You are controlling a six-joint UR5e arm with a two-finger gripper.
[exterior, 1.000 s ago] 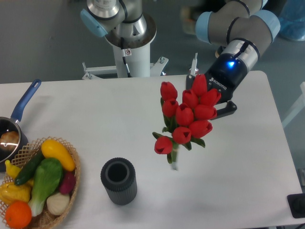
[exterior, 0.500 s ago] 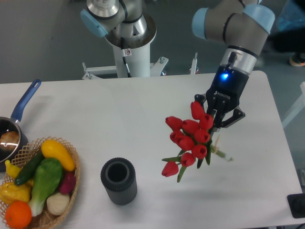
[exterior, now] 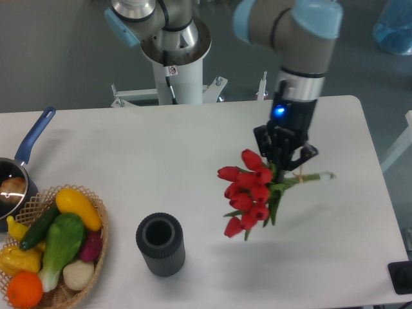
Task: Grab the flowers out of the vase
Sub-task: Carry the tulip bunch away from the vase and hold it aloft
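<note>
Landmark: the vase (exterior: 160, 244), a dark ribbed cylinder, stands upright on the white table (exterior: 161, 161) near its front edge, mouth open and holding nothing.
Flowers: the flowers (exterior: 248, 196), a bunch of red tulip buds with green leaves, are out of the vase and up and to the right of it, well apart from it. The bunch lies tilted, buds pointing down and left toward the vase side, pale stems sticking out to the right.
Gripper: the gripper (exterior: 282, 166) points downward, up and to the right of the vase, its two dark fingers clamped on the flowers where leaves meet stems. A blue light glows on the wrist above it.
Arm: the grey and light-blue arm (exterior: 290, 38) comes down from the top of the view, farther from the vase than the flowers are.
Basket: a wicker basket (exterior: 96, 222) sits just left of the vase, filled with fruit and vegetables (exterior: 55, 244) in yellow, green, orange and white.
Saucepan: a blue-handled saucepan (exterior: 22, 164) is farther left of the vase, beyond the basket, cut by the picture's edge.
Base: the robot's white pedestal (exterior: 177, 71) stands behind the table, straight back from the vase.
</note>
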